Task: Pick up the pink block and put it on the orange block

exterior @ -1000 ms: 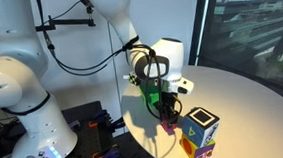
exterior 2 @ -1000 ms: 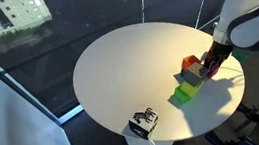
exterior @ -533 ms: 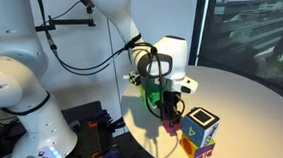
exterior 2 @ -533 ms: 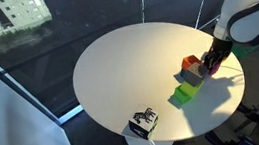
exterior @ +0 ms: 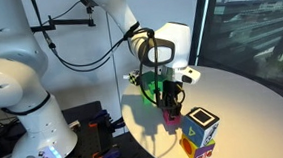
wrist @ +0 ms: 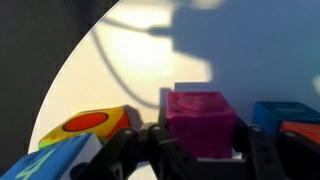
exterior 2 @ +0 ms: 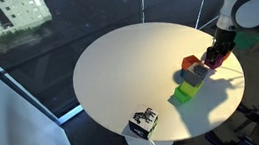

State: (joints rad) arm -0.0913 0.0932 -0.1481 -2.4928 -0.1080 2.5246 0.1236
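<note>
Robot arm w/ tool [exterior: 169, 107] clenched on pink block [wrist: 200, 122], apparently just above round white worktop [exterior 2: 120, 74], beside orange block [exterior 2: 191, 65]. Risks: off-centre drop topples it; low approach knocks orange block or nearby lime-green cube [exterior 2: 183, 94].

1. No word, brand name or number can be read in any view.
2. The large multicoloured patterned cube [exterior: 199, 132] on the round white table [exterior: 251, 99] carries only plain shapes. The wrist view shows a red round patch [wrist: 90, 122] on its yellow face, with no letters.
3. The small black-and-white patterned object [exterior 2: 143, 122], seen at the table's edge in an exterior view, is too small to read.
</note>
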